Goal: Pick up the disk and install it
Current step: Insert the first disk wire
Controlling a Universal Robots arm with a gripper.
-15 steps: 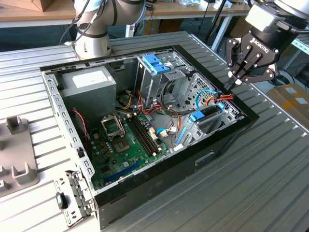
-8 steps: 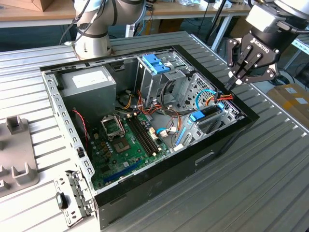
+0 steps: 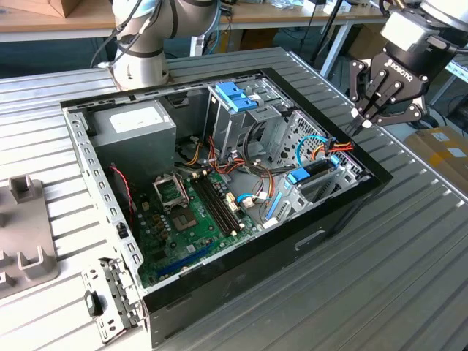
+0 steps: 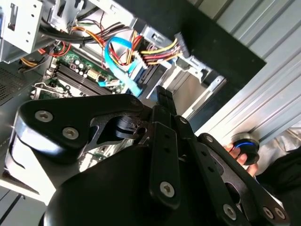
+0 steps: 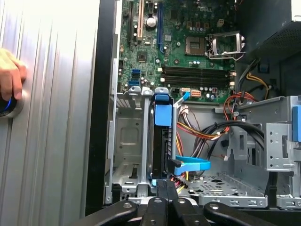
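Observation:
The disk (image 3: pixel 312 173) stands on edge in a metal bay at the corner of the open computer case (image 3: pixel 314 234) on the exterior view's right. In the first wrist view the disk (image 5: pixel 161 146) is a dark slab with a light-blue frame, and a blue cable plugs into its end. My gripper (image 3: pixel 363 119) hangs above and outside that corner of the case, apart from the disk. Its black fingers (image 5: pixel 162 193) are pressed together with nothing between them. In the second wrist view the gripper (image 4: pixel 162 94) points down toward the bay.
Inside the case lie a green motherboard (image 3: pixel 194 212), a grey power supply (image 3: pixel 135 128), a drive cage with a blue latch (image 3: pixel 235 95) and loose coloured cables (image 3: pixel 322 150). A person's hand (image 5: pixel 10 77) rests on a blue-lit button on the ribbed table (image 3: pixel 409 256). A grey fixture (image 3: pixel 25 234) sits at the exterior view's left.

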